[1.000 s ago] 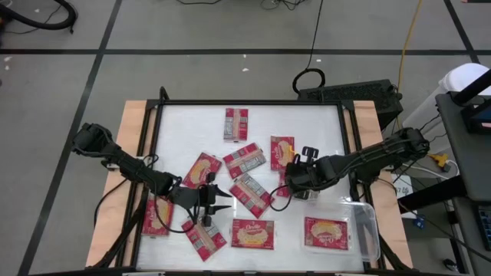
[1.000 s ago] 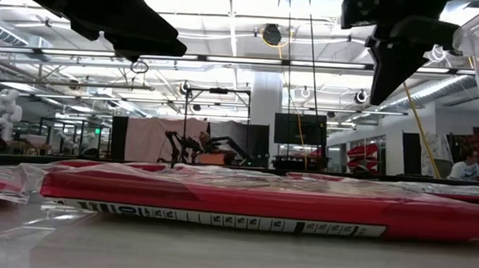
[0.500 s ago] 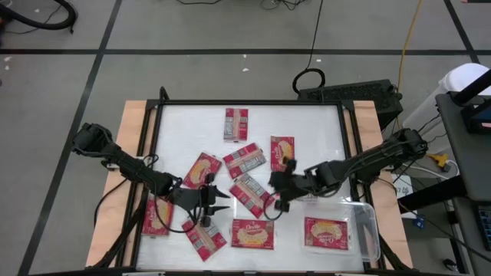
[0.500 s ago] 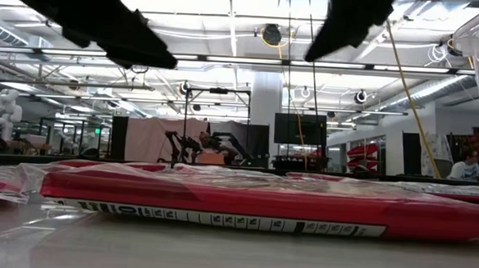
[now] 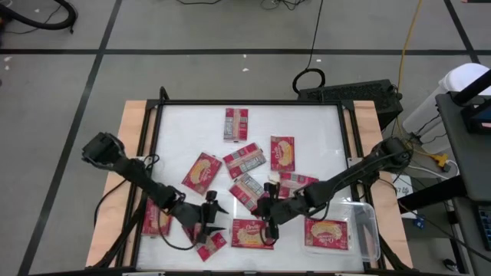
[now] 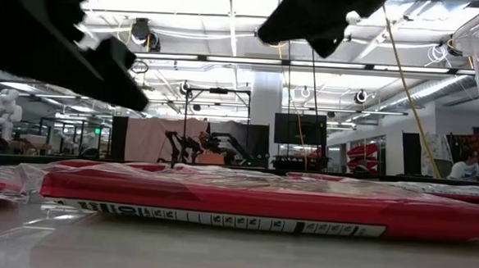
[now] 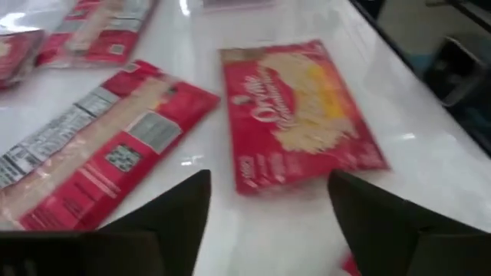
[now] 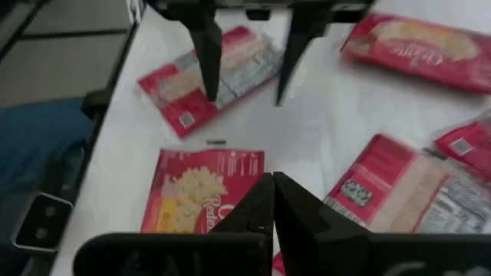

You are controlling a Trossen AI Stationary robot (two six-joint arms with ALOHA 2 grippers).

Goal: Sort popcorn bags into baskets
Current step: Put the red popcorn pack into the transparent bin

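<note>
Near the worktop's front edge, the left tool (image 5: 212, 218) hovers low with its fingers spread wide and empty, facing a face-up popcorn bag (image 7: 301, 107) that lies flat between a print-side bag (image 5: 207, 242) and the right tool (image 5: 268, 222). That right tool is pinched shut, holding nothing, just above the same bag's other end. The clear basket (image 5: 367, 230) sits at the front right corner, one bag (image 5: 327, 233) inside. Further back, more bags (image 5: 236, 123) lie scattered. To grasp well, the left tool should straddle the bag's short edge, press flat, and close only once the right arm is clear.
</note>
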